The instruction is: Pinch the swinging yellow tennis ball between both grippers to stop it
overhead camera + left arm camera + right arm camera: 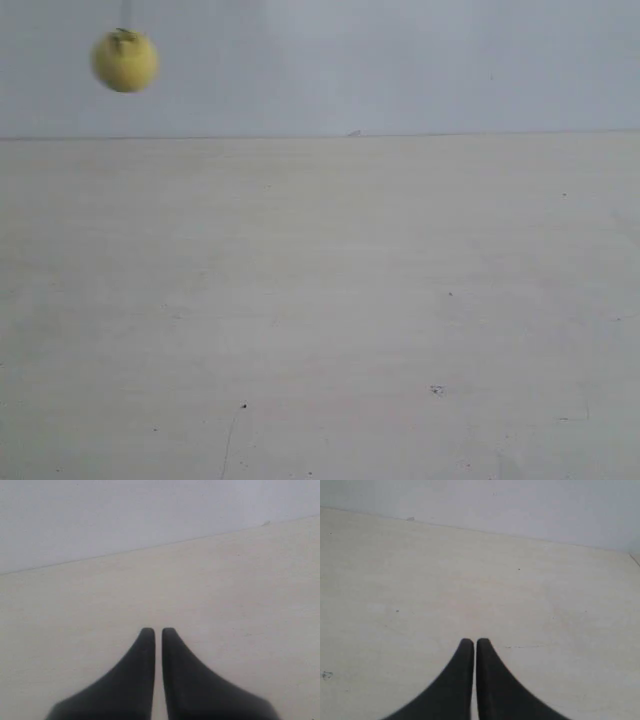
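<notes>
The yellow tennis ball (125, 61) hangs on a thin pale string at the upper left of the exterior view, in front of the pale wall, blurred. Neither arm shows in that view. In the left wrist view my left gripper (158, 629) is shut, its black tapered fingers nearly touching with nothing between them, above the bare table. In the right wrist view my right gripper (473, 640) is shut the same way and holds nothing. The ball appears in neither wrist view.
A pale wooden table (330, 300) fills the lower part of the exterior view and meets a light grey wall (400, 60) behind it. Small dark specks (437, 389) mark the tabletop.
</notes>
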